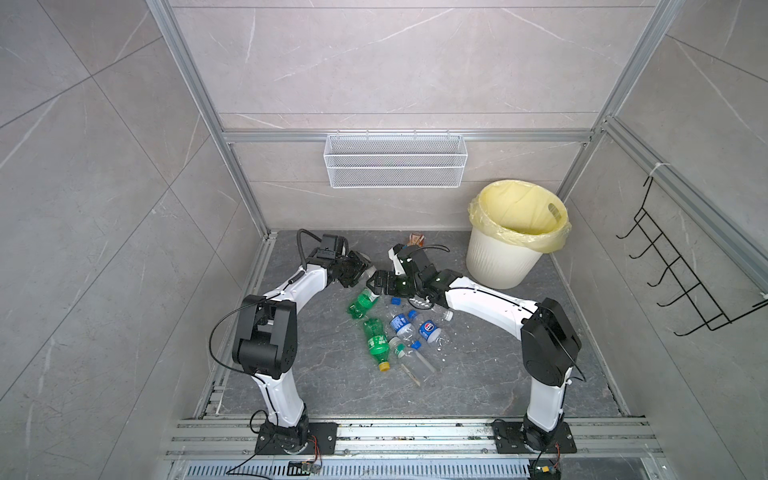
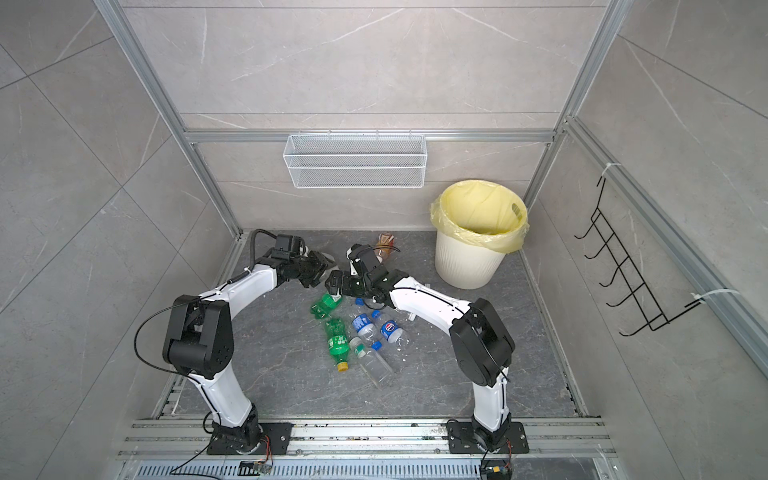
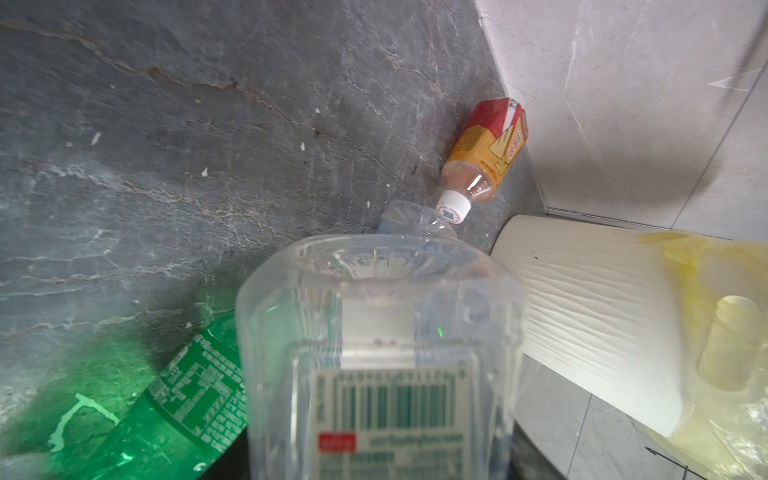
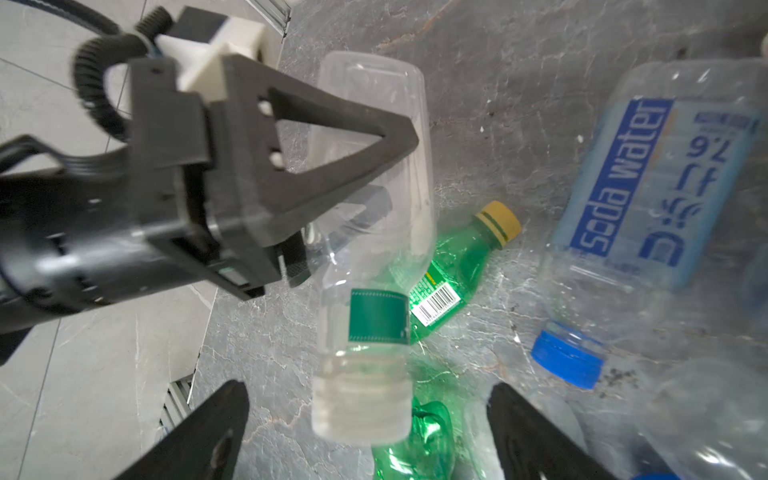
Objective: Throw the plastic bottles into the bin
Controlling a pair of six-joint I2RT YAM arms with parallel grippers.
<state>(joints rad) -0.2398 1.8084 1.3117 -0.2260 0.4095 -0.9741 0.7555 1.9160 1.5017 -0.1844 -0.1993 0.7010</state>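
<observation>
Both top views look down from high; 2 close wrist views share the clear bottle (image 3: 376,349) (image 4: 370,232).

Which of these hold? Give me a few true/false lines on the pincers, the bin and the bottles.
1. The left pincer grips a clear bottle. True.
2. The right pincer is shut. False: its jaws stand open either side of that bottle's cap end.
3. The bin lies tipped over. False: it stands upright.
4. The orange-labelled bottle lies on the floor by the back wall. True.
5. The yellow-capped green bottle is in the bin. False: it lies on the floor.
</observation>
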